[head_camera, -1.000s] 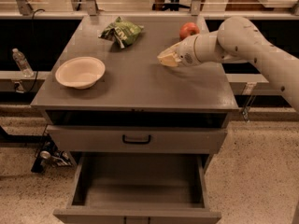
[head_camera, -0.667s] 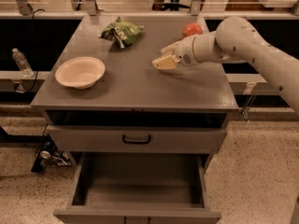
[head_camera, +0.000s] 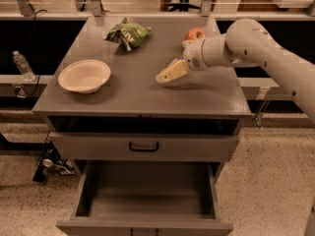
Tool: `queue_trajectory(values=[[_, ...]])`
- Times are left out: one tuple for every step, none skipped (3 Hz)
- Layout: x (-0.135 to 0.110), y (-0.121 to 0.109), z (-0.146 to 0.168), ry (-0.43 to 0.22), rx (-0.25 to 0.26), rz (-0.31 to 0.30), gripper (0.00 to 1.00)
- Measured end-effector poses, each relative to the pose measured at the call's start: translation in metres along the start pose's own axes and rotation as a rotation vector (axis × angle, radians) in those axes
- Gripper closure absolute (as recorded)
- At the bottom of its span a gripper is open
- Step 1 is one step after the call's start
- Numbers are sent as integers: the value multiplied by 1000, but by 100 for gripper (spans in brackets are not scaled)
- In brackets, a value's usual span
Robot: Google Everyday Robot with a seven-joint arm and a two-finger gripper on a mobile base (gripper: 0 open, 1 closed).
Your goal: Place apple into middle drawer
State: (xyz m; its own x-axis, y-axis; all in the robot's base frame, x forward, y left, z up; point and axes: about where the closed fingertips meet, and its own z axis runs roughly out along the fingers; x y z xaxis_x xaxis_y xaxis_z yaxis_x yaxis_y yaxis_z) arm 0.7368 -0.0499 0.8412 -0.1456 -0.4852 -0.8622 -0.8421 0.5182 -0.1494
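The red-orange apple (head_camera: 195, 33) sits on the cabinet top near its back right, partly behind my arm. My gripper (head_camera: 169, 73) hovers just above the top, in front of and to the left of the apple, pointing left and apart from it. It holds nothing that I can see. The middle drawer (head_camera: 98, 146) is the grey front with a black loop handle (head_camera: 143, 146) under the top. The drawer below it (head_camera: 145, 195) is pulled out and shows an empty inside.
A cream bowl (head_camera: 84, 75) stands on the left of the top. A green snack bag (head_camera: 127, 34) lies at the back middle. A water bottle (head_camera: 23, 66) stands on a ledge to the left. A rail runs behind the cabinet.
My gripper has opened wider but has hardly moved. The apple has shifted a little; the bowl and bag have not moved.
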Motion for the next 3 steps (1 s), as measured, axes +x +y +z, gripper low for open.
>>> queue_trajectory(values=[[-5,-12,-31,-33,70,30,0],[-6,-25,-75,-71,161,43,0],[4,-44,-117,-90,245,61,0]])
